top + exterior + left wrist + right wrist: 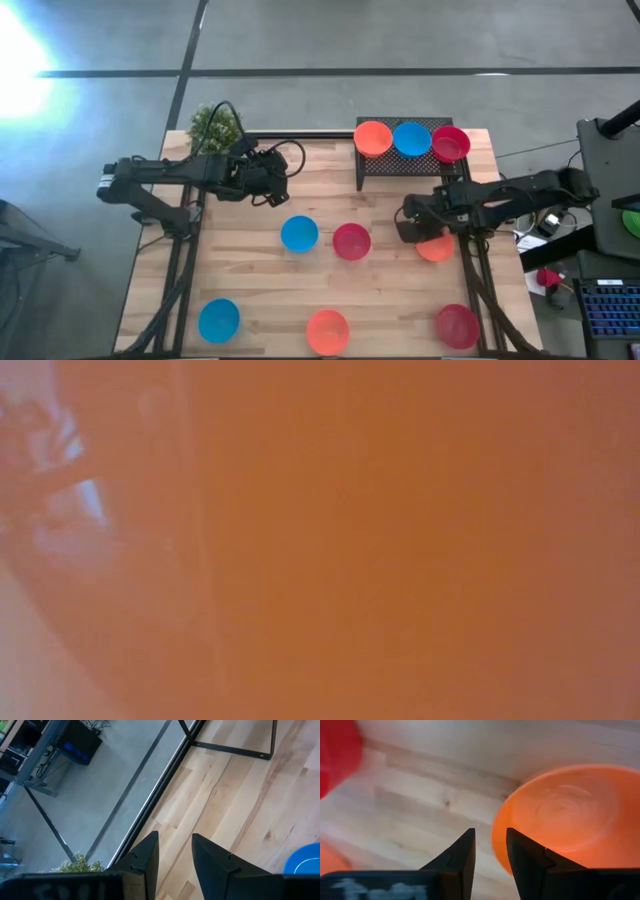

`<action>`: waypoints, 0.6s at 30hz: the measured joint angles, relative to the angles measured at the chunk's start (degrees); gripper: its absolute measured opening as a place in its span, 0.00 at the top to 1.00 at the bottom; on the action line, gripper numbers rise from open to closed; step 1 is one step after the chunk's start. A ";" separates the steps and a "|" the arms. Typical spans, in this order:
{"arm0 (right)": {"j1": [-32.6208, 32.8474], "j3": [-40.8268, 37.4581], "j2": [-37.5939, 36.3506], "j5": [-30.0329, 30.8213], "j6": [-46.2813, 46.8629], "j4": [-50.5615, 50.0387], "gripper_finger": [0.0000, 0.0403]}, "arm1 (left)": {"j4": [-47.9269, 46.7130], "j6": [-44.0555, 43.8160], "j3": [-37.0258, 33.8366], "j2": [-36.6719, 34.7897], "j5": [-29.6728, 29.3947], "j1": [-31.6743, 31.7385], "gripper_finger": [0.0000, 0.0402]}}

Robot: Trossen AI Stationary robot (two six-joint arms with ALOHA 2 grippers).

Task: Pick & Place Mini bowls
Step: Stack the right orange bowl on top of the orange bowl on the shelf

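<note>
Rack [385,172] bears three bowls [411,139], apparently unstacked.

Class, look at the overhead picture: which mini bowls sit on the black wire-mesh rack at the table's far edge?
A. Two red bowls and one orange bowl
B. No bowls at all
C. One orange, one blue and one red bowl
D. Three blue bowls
C: on the black wire-mesh rack an orange bowl, a blue bowl and a red bowl sit side by side in one row.
</note>
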 joint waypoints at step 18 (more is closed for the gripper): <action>0.52 0.00 13.96 1.51 -4.29 3.88 0.76 | -0.79 0.62 0.00 0.00 0.00 0.00 0.71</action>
